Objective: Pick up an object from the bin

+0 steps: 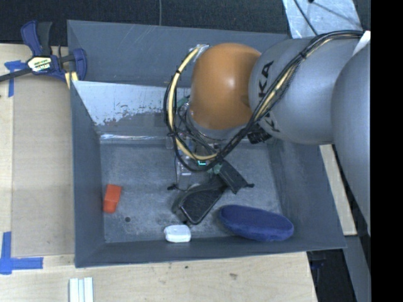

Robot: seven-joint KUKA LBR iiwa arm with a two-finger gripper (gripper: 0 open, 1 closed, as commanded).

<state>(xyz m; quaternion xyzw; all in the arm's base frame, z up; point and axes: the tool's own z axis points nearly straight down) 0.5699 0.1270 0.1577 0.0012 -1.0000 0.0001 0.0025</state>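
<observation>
Grey bin [88, 187] holds orange block [111, 198], white piece [177, 233], black case [198, 204], blue pouch [255, 223].

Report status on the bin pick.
Gripper low in bin, over black flat object. Blue oval pad, white piece beside it. Orange block far left.

Black letters "KA" legible once on grey arm [302, 99].

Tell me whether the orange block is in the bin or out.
In. The orange block lies on the bin floor, near its left wall.
</observation>
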